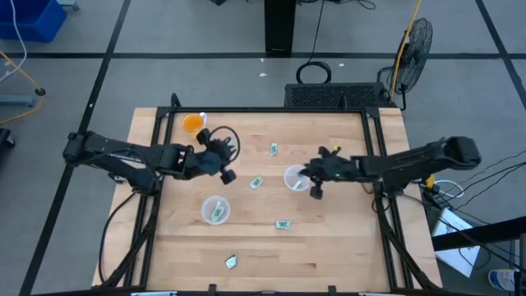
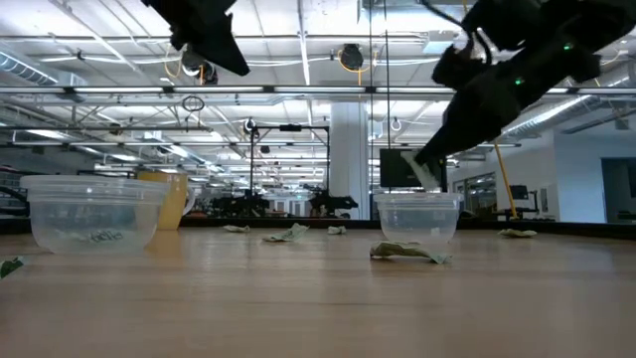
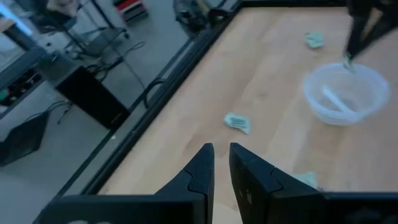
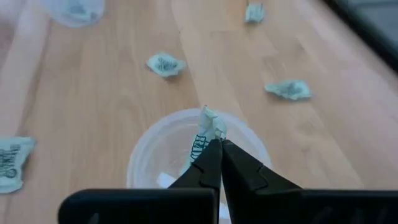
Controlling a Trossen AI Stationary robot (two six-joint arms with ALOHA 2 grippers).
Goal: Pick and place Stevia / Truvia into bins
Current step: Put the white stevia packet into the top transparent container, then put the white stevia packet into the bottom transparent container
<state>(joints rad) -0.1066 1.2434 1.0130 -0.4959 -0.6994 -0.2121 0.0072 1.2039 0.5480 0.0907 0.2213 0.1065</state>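
Two clear plastic cups on a pale wooden table, one sachet pinched above the right-hand cup.

The right gripper (image 4: 214,144) is clenched on a pale green and white paper sachet (image 4: 204,134), holding it just over the mouth of the small round clear plastic cup (image 1: 295,178) near the table's middle, which already has something white inside. The left gripper (image 3: 221,155) hangs above the table near its far left part, fingers nearly together with a narrow gap and nothing between them. A second clear cup (image 1: 215,210) nearer the front holds one sachet. Loose sachets lie on the wooden table (image 1: 345,238): one (image 1: 274,149) towards the back, one (image 1: 256,182) between the cups, one (image 1: 283,224) and another (image 1: 231,261) near the front. An orange-filled cup (image 1: 193,123) stands at the far left corner.
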